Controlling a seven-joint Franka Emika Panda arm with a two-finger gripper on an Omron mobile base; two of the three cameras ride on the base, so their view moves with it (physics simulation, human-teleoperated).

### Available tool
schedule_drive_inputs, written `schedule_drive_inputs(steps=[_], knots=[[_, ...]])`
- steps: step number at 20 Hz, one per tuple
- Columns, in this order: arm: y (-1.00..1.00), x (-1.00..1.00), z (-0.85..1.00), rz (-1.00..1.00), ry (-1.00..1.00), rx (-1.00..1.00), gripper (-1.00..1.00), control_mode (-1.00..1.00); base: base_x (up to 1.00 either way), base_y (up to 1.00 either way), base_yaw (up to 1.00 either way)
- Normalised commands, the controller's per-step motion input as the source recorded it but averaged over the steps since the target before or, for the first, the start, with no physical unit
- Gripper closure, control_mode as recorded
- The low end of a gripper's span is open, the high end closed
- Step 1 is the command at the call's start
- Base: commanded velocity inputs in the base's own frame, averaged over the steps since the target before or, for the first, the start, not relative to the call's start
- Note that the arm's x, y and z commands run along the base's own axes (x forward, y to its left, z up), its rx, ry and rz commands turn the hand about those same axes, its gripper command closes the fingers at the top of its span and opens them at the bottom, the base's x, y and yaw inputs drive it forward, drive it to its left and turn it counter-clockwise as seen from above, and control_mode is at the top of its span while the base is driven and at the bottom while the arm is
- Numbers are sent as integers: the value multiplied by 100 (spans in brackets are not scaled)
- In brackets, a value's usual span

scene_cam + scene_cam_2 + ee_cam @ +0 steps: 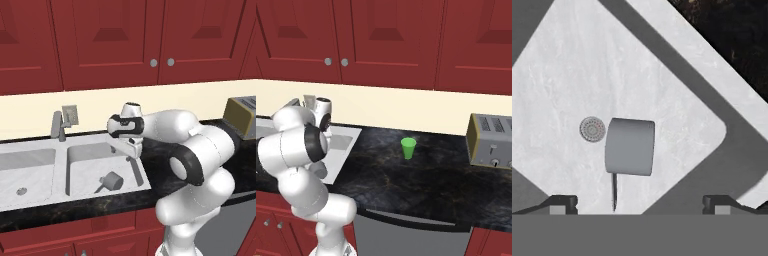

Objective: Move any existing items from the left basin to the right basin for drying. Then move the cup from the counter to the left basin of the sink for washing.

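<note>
A: Gripper (639,204) status?

B: Fingers spread wide, nothing btwn them, hanging above the right basin (82,165). Looks like it's let go.

A: And the pot?

B: Pot (630,146) lies on its side on the basin floor, just beside the drain (592,129), handle pointing toward the gripper. Prob. set there to dry, so step one looks done.

A: Left basin (30,172)?

B: Bare apart from its drain.

A: Cup?

B: Cup (408,148) upright on the counter (421,175), well right of the basin, untouched. I'd go there next.
</note>
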Motion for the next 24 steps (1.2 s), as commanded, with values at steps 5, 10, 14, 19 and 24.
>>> schedule_drive_inputs(steps=[5,10,14,19,24], knots=[[-44,0,2,0,0,0,-100,-100,0,0,0],[-49,0,2,-2,0,0,-100,-100,0,0,0],[-51,0,4,-3,0,0,-100,-100,0,0,0],[-49,0,0,-4,0,0,-100,-100,0,0,0],[-49,0,0,-4,0,1,-100,-100,0,0,0]])
